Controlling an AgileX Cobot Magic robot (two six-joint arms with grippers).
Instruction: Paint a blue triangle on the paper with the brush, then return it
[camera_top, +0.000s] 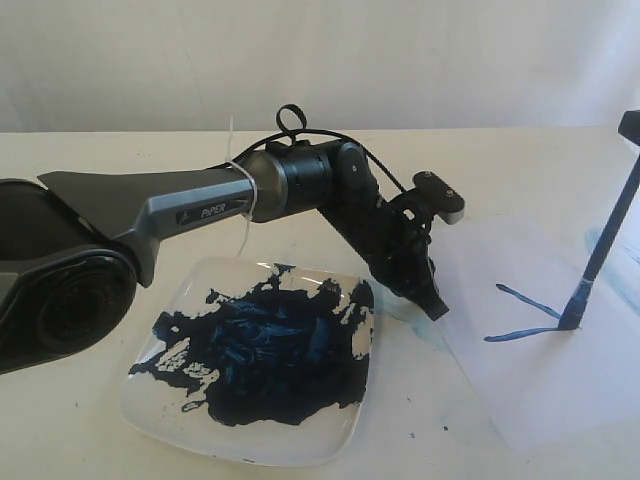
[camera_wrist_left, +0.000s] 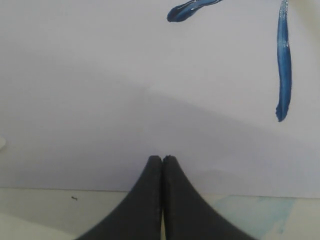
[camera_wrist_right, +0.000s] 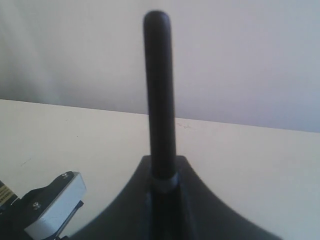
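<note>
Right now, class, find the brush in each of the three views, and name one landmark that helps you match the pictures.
Exterior view: the brush leans at the right edge, tip on the paper.
Left wrist view: not in it.
Right wrist view: the brush handle stands upright in the middle of the picture.
Landmark: the blue strokes on the paper, seen in the exterior and left wrist views.

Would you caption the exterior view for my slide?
Brush tip on paper beside two blue strokes; left gripper shut.
</note>
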